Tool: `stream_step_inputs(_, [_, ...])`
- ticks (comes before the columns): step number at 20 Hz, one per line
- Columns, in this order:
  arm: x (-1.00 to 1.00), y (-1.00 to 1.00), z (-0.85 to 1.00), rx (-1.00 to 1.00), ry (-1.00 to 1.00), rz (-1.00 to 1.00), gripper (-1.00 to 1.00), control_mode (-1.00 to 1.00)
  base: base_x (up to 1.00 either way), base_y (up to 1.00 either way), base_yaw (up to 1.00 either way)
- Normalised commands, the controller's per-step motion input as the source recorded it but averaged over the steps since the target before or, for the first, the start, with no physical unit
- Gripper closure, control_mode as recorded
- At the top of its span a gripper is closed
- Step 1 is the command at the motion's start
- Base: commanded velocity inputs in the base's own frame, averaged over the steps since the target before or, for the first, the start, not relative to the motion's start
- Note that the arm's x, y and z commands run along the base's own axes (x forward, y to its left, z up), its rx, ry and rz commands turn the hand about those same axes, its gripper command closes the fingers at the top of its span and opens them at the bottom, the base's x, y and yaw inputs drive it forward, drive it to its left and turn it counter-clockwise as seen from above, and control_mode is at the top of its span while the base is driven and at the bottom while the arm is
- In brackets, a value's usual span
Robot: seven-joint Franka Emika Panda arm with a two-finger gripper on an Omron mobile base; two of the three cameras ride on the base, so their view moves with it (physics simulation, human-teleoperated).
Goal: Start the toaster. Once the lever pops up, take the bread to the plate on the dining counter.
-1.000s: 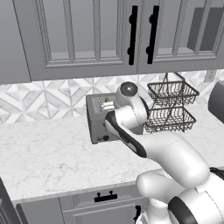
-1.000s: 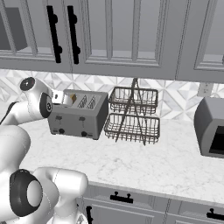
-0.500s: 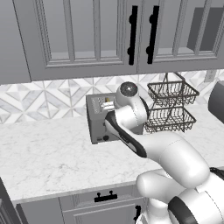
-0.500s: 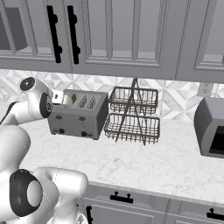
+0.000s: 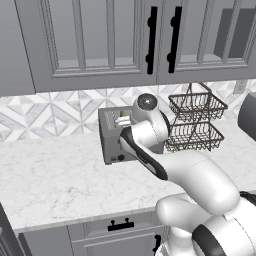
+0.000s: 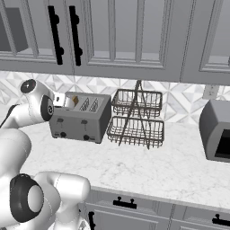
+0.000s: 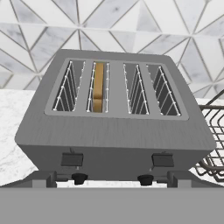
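Poised above the toaster (image 7: 112, 118) on the counter (image 5: 55, 185), bread (image 7: 99, 86) sunk in a slot, tool's grip impossible to tell; next, probably pressing a lever (image 7: 71, 159) down.

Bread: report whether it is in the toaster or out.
In. The bread stands edge-on inside the second slot from the left of the toaster, seen from the hand view.
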Motion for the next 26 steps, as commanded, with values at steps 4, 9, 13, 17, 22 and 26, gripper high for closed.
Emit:
stream_step_inputs(4, [0.01,-0.02,0.03,0.06,0.0,0.02,-1.0,-1.0,0.0,0.0,0.0])
stream_step_inputs(9, [0.08,0.0,0.0,0.02,-0.01,0.0,-1.0,-1.0,0.0,0.0,0.0])
stream_step_inputs(13, [0.16,0.0,-0.06,0.0,-0.08,0.0,-1.0,-1.0,0.0,0.0,0.0])
stream_step_inputs(17, [0.22,0.0,-0.14,0.0,-0.09,0.0,-1.0,-1.0,0.0,0.0,0.0])
stream_step_inputs(22, [0.28,0.04,-0.14,0.0,-0.08,0.01,-1.0,-1.0,0.0,0.0,0.0])
stream_step_inputs(26, [0.3,0.09,0.0,0.0,-0.01,0.0,-1.0,-1.0,0.0,0.0,0.0])
